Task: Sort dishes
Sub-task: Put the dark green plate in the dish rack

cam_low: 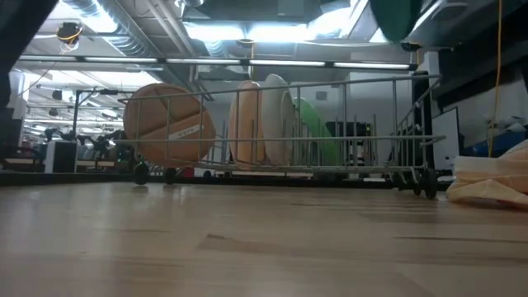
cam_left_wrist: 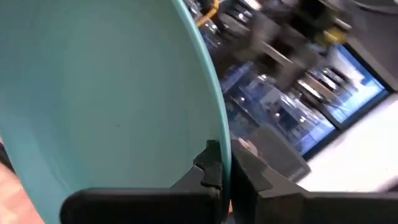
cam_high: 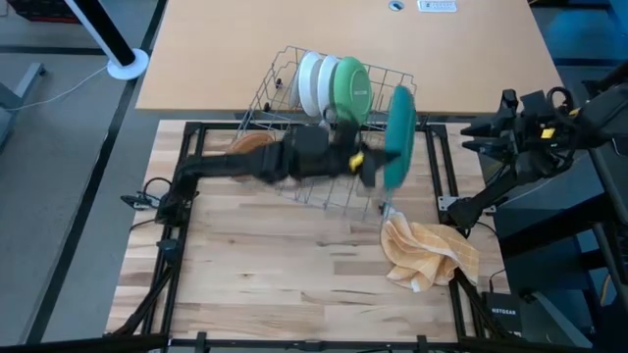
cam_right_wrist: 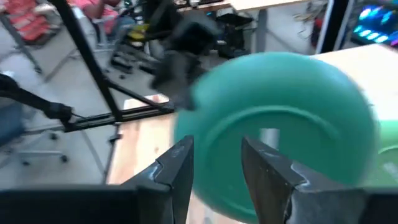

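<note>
Past your right gripper [cam_right_wrist: 216,163], fingers parted, you see the teal plate [cam_right_wrist: 292,106] on edge, the left arm [cam_right_wrist: 180,59] behind it.

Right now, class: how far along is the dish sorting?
Done: brown plate, tan plate, white plates and green plate stand in the rack. In hand: left gripper holds the teal plate at the rack's right end. Left: slotting it. Right gripper waits, open.
</note>
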Controlling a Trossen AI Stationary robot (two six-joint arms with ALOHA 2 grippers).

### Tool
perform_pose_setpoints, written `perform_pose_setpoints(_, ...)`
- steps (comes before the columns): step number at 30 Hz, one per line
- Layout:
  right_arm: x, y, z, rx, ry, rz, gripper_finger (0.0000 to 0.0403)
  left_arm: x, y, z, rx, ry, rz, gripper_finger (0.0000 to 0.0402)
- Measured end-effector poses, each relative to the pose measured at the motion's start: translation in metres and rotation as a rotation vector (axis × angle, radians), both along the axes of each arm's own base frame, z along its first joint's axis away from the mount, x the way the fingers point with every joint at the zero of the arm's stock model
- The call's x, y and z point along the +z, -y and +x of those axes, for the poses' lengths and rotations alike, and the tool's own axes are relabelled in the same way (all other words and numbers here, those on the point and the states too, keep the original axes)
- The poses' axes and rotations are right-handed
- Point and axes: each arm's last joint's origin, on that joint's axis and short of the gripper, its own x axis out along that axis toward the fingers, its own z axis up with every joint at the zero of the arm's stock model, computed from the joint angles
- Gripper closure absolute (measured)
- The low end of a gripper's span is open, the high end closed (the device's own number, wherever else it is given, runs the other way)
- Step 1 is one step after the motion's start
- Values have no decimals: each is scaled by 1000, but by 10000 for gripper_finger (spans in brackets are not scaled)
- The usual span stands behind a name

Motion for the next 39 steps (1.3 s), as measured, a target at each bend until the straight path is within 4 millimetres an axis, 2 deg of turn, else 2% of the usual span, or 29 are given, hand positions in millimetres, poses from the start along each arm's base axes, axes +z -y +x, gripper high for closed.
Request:
perform_pose_setpoints(5, 0, -3, 8, -68, 0, -87, 265, -7, -82, 2, -8, -20, 7, 401)
perform_pose_setpoints(10, 0, -4, 13, -144, 4, -124, 265, -17, -159, -8, 35, -44, 4, 401)
perform_pose_setpoints(14, -3, -8, 21, -205, -8, -170, 265, -23, -210, -22, 57, -46, -1, 401)
perform_pose_setpoints(17, -8, -12, 29, -255, -28, -219, 265, -34, -237, -28, 57, -69, -31, 401)
perform_pose_setpoints(19, -11, -14, 34, -297, -36, -254, 265, -41, -248, -28, 41, -73, -61, 401)
perform_pose_setpoints(22, -17, -18, 42, -342, -55, -299, 265, -46, -253, -28, -68, -71, -111, 401)
perform_pose_setpoints(27, -22, -22, 47, -350, -76, -321, 265, -44, -242, -25, -261, -65, -171, 401)
perform_pose_setpoints(30, -22, -22, 47, -355, -75, -323, 265, -45, -235, -22, -293, -73, -209, 401)
perform_pose_setpoints(34, -22, -21, 46, -374, -69, -338, 265, -44, -232, -20, -271, -67, -203, 401)
perform_pose_setpoints(39, -20, -16, 40, -399, -56, -363, 265, -46, -248, -23, -50, -36, -175, 401)
